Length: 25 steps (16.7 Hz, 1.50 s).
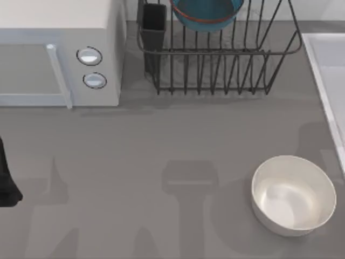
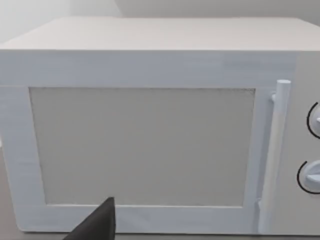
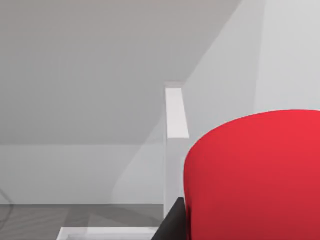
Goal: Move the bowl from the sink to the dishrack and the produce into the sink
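Observation:
The teal-blue bowl with its red-orange rim line sits in the black wire dishrack at the back of the table. The pale sink lies along the right edge. Close up in the right wrist view is the red produce, with my right gripper shut on it and one of its dark fingers against its side. A pale raised rim and pale walls lie beyond the produce. My left arm is parked at the far left edge, facing the microwave.
A white microwave with two round knobs fills the back left. A dark utensil cup stands at the rack's left corner. A larger white bowl sits at the front right, near the sink.

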Available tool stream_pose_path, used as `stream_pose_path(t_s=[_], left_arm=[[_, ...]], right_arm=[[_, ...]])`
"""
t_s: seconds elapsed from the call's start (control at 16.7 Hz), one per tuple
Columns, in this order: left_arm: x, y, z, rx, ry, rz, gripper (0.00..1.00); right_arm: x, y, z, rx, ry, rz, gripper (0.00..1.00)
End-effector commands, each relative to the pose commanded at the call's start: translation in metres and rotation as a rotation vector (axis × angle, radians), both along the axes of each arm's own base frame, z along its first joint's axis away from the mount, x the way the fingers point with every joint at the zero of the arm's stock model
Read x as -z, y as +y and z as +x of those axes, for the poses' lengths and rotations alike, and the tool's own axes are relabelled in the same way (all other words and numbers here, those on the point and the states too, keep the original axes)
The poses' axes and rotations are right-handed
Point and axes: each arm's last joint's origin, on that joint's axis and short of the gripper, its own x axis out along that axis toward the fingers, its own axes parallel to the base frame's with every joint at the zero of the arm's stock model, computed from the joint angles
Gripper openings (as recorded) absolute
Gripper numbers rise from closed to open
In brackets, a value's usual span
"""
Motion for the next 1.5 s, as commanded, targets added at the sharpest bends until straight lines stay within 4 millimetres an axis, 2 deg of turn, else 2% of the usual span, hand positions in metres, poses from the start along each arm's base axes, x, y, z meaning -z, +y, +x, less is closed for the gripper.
stream_pose_path(t_s=[0.24,0.36,0.66,0.84,1.02,1.2,1.44,1.5], left_arm=[[0.000,0.000,0.000,0.000,0.000,0.000,1.00],[0.000,0.000,0.000,0.000,0.000,0.000,1.00],[0.000,0.000,0.000,0.000,0.000,0.000,1.00],[0.000,0.000,0.000,0.000,0.000,0.000,1.00],[0.000,0.000,0.000,0.000,0.000,0.000,1.00],[0.000,0.000,0.000,0.000,0.000,0.000,1.00],[0.000,0.000,0.000,0.000,0.000,0.000,1.00],[0.000,0.000,0.000,0.000,0.000,0.000,1.00]], right_arm=[[0.004,-0.001,0.002,0.000,0.005,0.005,0.00],[0.015,-0.004,0.006,0.002,0.008,0.006,0.00],[0.075,-0.010,0.015,-0.001,0.008,0.006,0.00],[0.112,-0.008,0.011,-0.002,-0.007,-0.003,0.00],[0.139,-0.003,0.004,-0.001,-0.006,-0.002,0.00],[0.150,0.000,0.000,0.000,0.000,0.000,0.00],[0.150,0.000,0.000,0.000,0.000,0.000,0.00],[0.150,0.000,0.000,0.000,0.000,0.000,0.08]])
